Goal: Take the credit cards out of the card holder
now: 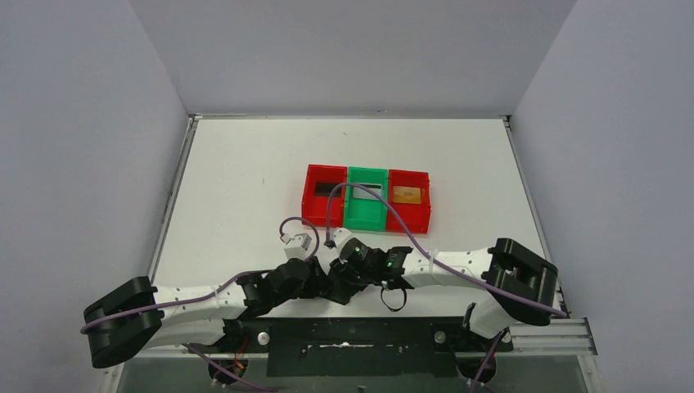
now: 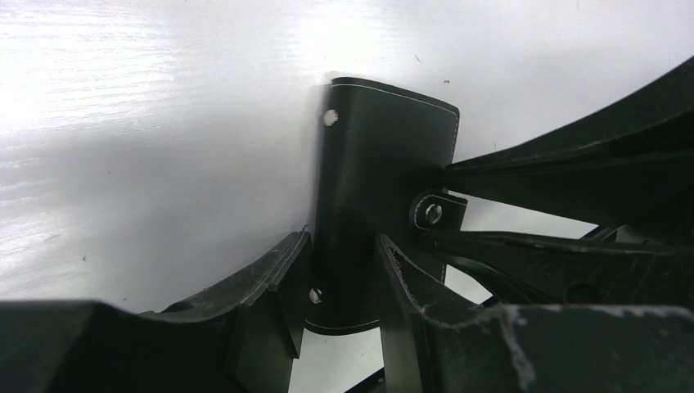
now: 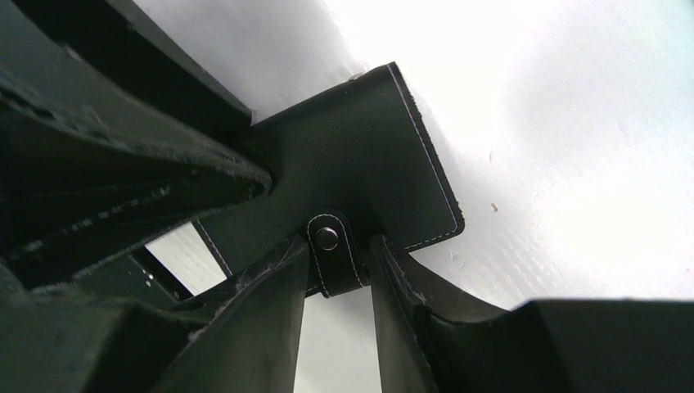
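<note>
Black card holder (image 2: 385, 139) with both the left gripper (image 2: 344, 250) and the right gripper (image 3: 335, 258) at it.
The left's jaws stand narrow, over only part of the width of the holder's near end, so it juts out beyond the fingertips; the right's jaws, just as narrow, reach from the side around the small snap tab (image 2: 434, 213) at the holder's edge.

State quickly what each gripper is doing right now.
Left gripper: jaws over the card holder; whether it grips cannot be told.
Right gripper: jaws astride the snap tab; grip cannot be told.
</note>
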You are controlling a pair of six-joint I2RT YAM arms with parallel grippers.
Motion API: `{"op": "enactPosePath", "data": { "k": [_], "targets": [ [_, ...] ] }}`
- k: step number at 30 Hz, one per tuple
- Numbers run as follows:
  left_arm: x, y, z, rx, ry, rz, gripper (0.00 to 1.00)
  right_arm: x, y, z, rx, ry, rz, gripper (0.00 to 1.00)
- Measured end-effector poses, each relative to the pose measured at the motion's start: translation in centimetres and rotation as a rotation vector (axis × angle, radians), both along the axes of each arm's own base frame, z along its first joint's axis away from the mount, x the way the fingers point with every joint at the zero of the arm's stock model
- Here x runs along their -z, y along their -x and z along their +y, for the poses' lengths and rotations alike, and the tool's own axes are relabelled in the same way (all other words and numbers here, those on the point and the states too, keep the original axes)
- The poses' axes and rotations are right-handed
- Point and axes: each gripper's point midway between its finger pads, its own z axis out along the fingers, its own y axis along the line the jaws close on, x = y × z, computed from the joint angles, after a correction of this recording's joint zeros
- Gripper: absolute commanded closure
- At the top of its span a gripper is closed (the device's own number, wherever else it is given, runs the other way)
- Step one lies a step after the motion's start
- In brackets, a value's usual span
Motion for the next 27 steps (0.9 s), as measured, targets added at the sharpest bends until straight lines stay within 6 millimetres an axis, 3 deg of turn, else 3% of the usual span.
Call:
{"op": "enactPosePath", "data": {
  "k": [5,8,10,16,21,27],
  "targets": [
    [0.0,0.0,0.0,0.002,0.002,0.001,0.66,0.4,-0.4,0.4,0.010,0.013,-0.006,0.77],
    [0.0,0.0,0.0,0.002,0.002,0.002,0.66,0.4,-0.5,0.4,0.030,0.011,-0.011,0.95],
    [0.0,0.0,0.0,0.001,0.001,0.001,0.65,0.3,-0.4,0.5,0.034,0.001,-0.016,0.99],
    [-0.1,-0.1,-0.2,0.002,0.010,-0.002,0.64,0.1,-0.4,1.3,0.064,-0.076,-0.011,1.00],
    [0.4,-0.3,-0.1,-0.014,-0.005,0.000,0.87,-0.1,-0.3,1.7,0.053,-0.181,0.030,1.00],
    [0.6,-0.6,-0.2,-0.065,-0.002,0.032,0.93,-0.4,0.0,1.8,0.006,-0.286,0.103,1.00]
  ]
}}
